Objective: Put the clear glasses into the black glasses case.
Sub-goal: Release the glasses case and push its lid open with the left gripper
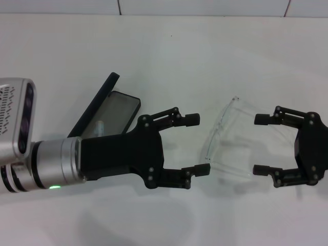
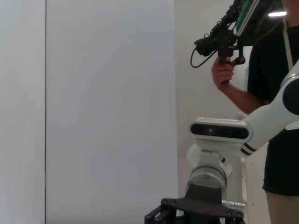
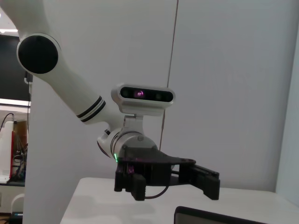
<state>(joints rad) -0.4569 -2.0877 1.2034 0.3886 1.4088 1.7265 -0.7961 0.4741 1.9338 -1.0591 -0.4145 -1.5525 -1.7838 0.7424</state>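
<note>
The clear glasses [image 1: 225, 139] lie on the white table [image 1: 169, 56] between my two grippers. My left gripper [image 1: 198, 144] is open just left of them, its near fingertip close to the lens edge. My right gripper [image 1: 259, 144] is open just right of them, its fingers pointing at the glasses. Neither holds anything. The black glasses case [image 1: 114, 113] stands open behind my left gripper, its lid [image 1: 95, 105] raised and its near part hidden by the gripper body. The right wrist view shows the left gripper [image 3: 187, 179] above an edge of the case [image 3: 215, 217].
In the left wrist view a person [image 2: 275, 93] holding a camera rig [image 2: 224, 35] stands beside the robot's right arm [image 2: 219, 154]. A white wall runs behind the table.
</note>
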